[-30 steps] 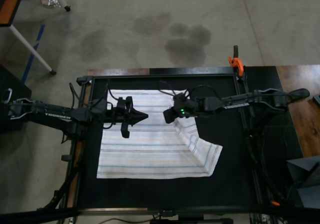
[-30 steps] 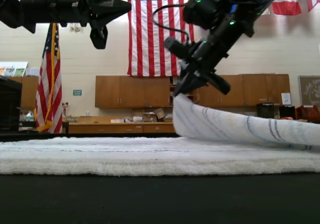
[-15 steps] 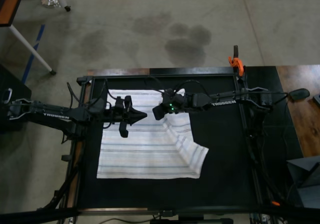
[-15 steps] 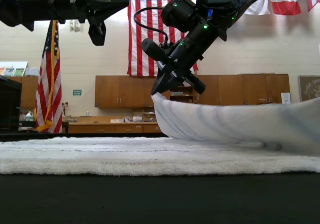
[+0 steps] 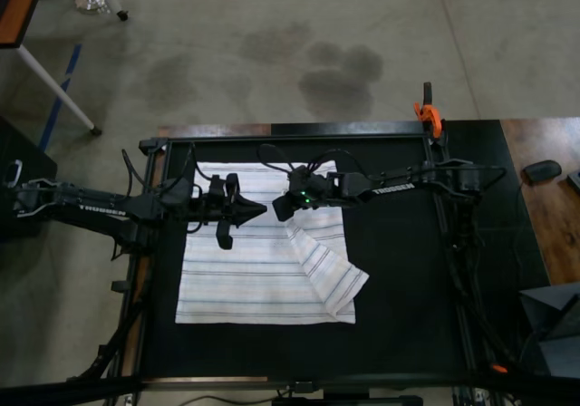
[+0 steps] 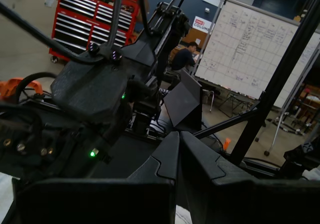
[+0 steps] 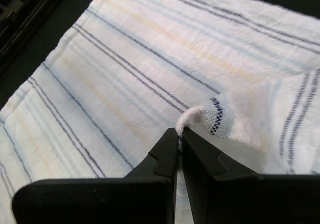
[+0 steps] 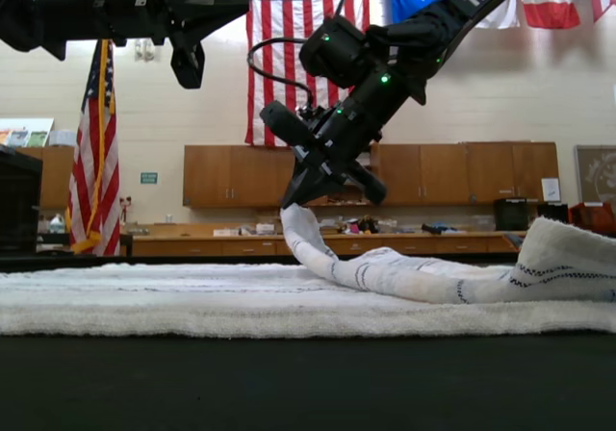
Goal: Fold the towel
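The towel [image 5: 236,279], white with thin grey-blue stripes, lies spread on the black table [image 5: 408,270]. My right gripper [image 5: 277,210] is shut on one of its corners, held a little above the cloth near the towel's middle. The right wrist view shows that corner pinched between the gripper [image 7: 179,136] fingers over the striped towel [image 7: 125,69]. A flap [image 5: 328,270] trails from the corner diagonally over the top view's right part. The exterior view shows this gripper [image 8: 289,200] lifting a sagging band of towel [image 8: 404,277]. My left gripper [image 5: 261,209] hovers just beside it, shut and holding nothing [image 6: 178,134].
An orange clamp [image 5: 428,113] sits on the table's far right corner in the top view. A wooden desk [image 5: 544,207] with a small dark object [image 5: 542,169] stands to the right. Black frame rails [image 5: 442,243] run along the table's sides. Bare black tabletop lies right of the towel.
My right gripper has carried the towel corner leftward and lower, towards the left gripper, and the flap now drapes over the towel. The left arm has barely moved.
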